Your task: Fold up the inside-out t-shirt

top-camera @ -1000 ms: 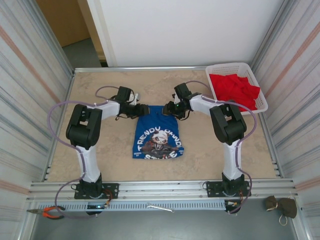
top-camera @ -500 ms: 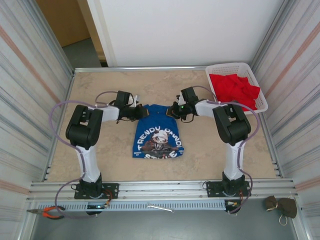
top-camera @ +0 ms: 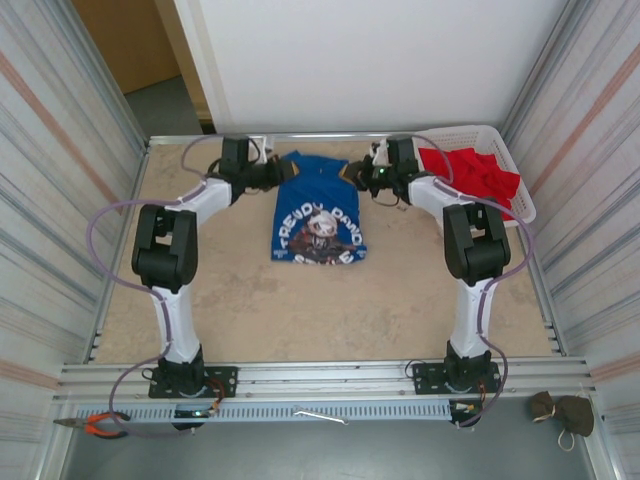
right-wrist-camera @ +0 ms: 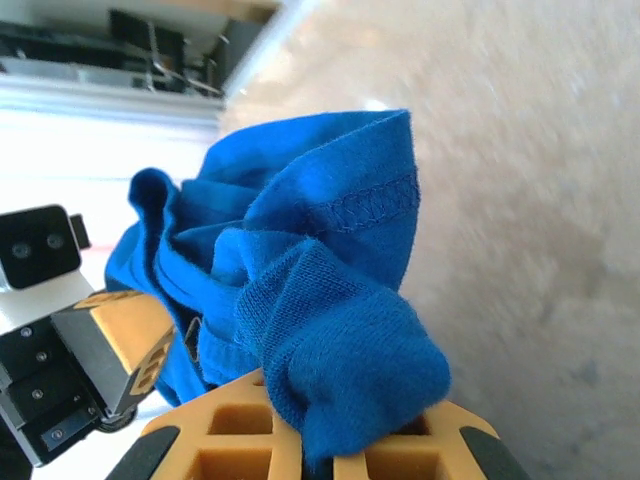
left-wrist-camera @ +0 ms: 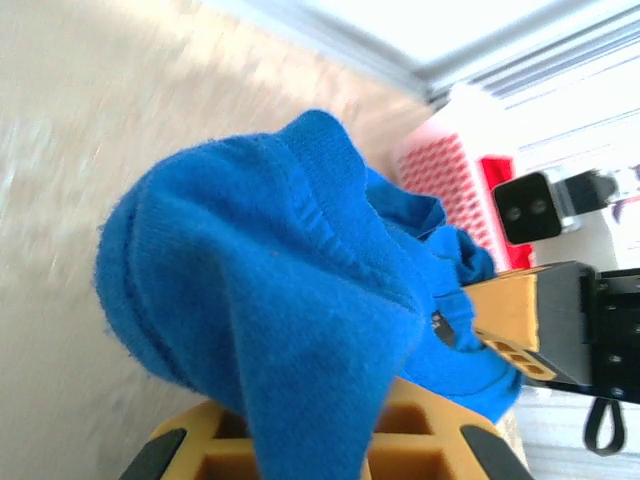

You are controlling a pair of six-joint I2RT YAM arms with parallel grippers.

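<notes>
While clamped at both top corners, spread over the far middle of the table (top-camera: 420,300): the inside-out t-shirt (top-camera: 318,220), royal blue, white and light-blue print facing up, lower hem toward the arm bases. That hem rests on the tabletop. Pinched at one corner by the left gripper (top-camera: 284,172), jaws pressed together on a bunch of blue cloth. Pinched at the other corner by the right gripper (top-camera: 358,173), likewise closed tight on fabric. From the left wrist, a bunched blue fold with ribbed collar draped over orange fingers (left-wrist-camera: 425,425), the right gripper across the cloth on the opposite side. From the right wrist, a stitched hem and a wad of blue wedged between orange fingers (right-wrist-camera: 235,420). Just beside the right gripper, a white basket (top-camera: 480,129) with a red garment (top-camera: 475,172) inside, apart from the shirt.
</notes>
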